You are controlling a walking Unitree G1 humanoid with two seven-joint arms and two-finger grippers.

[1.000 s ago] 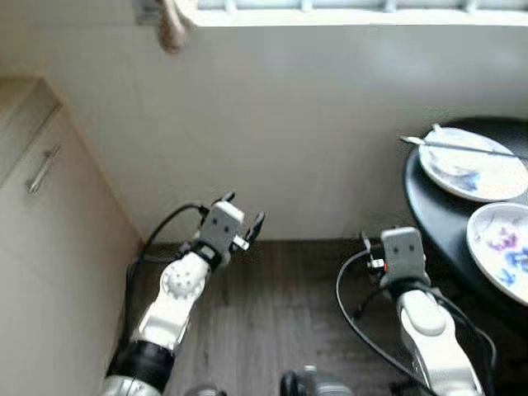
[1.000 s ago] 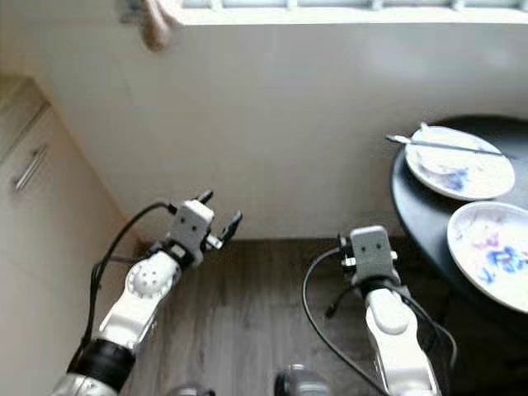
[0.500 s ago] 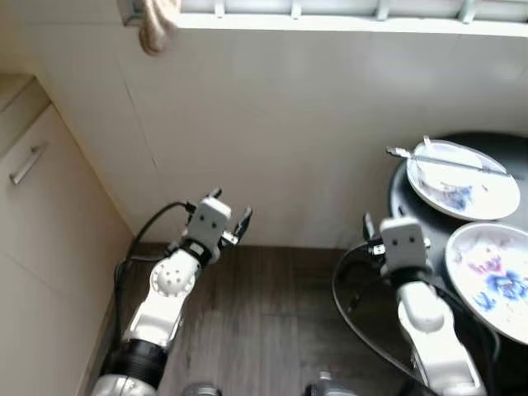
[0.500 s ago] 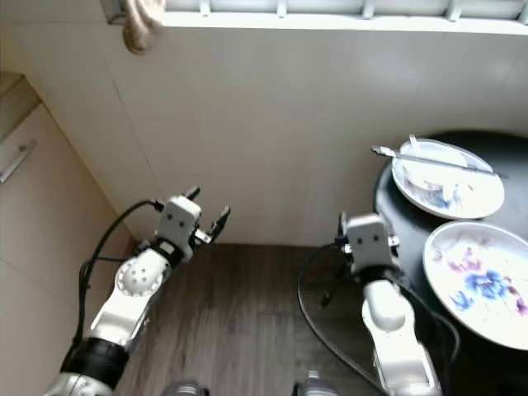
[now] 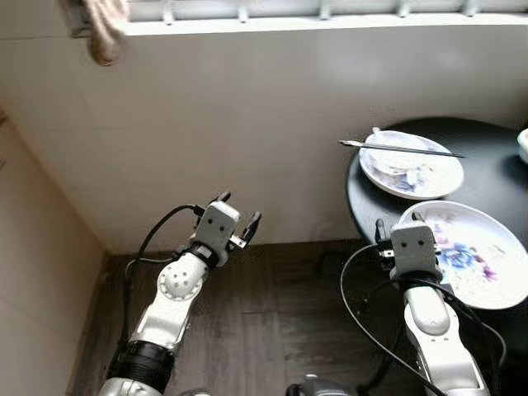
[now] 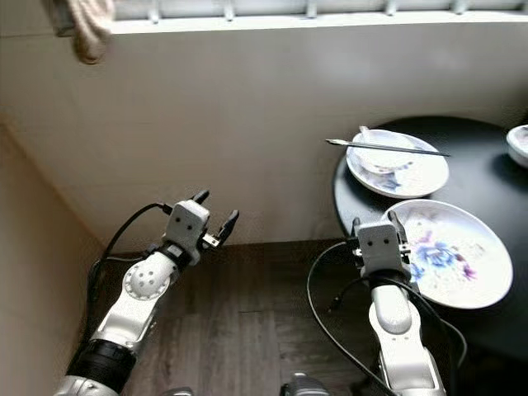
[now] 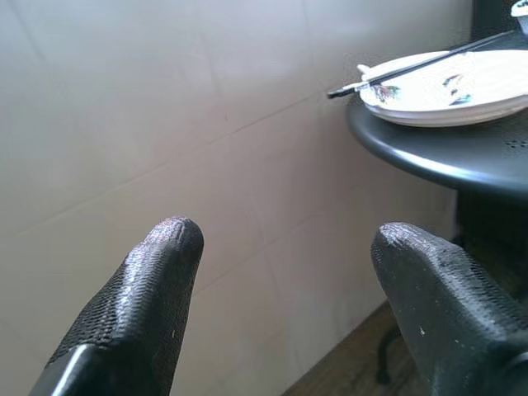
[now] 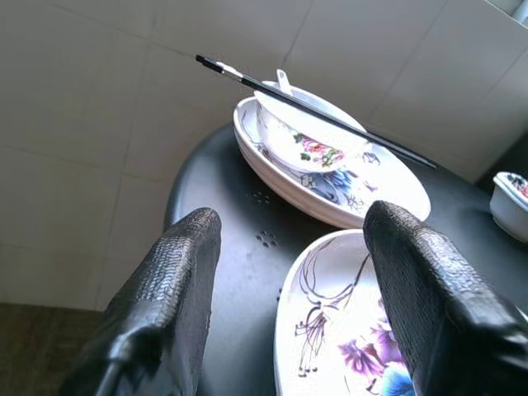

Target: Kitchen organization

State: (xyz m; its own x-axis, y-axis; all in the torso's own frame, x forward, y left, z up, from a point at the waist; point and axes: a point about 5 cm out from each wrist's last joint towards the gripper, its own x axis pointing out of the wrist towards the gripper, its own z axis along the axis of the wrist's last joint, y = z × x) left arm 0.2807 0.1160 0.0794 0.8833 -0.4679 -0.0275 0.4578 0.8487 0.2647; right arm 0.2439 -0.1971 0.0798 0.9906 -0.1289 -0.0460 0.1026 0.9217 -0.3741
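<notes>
Round black metal table (image 5: pixel 487 165) at the robot's right, matte top with small clusters of punched holes. On it, nearest the robot: a wide shallow white ceramic plate with blue and purple flower print (image 5: pixel 472 252), glossy. Behind it, a second white floral plate (image 5: pixel 429 176) carrying a small white floral bowl (image 8: pixel 301 140); a pair of thin dark chopsticks (image 5: pixel 402 149) lies across the bowl's rim, tips jutting past the table edge. A pale spoon handle (image 8: pixel 283 79) sticks up from the bowl. A small white dish (image 6: pixel 518 143) sits at the far right edge of the table.

Right gripper (image 8: pixel 290 280) held just at the table's near edge, beside the flowered plate, textured black fingers apart, nothing between them.

Left gripper (image 5: pixel 237 221) raised over grey wood-grain plank floor (image 5: pixel 272 330), facing the cream tiled wall (image 5: pixel 247 124); fingers spread, empty.

A beige crumpled cloth (image 5: pixel 103 29) hangs from the window ledge. Plain beige cabinet side (image 5: pixel 33 280) at the far left.
</notes>
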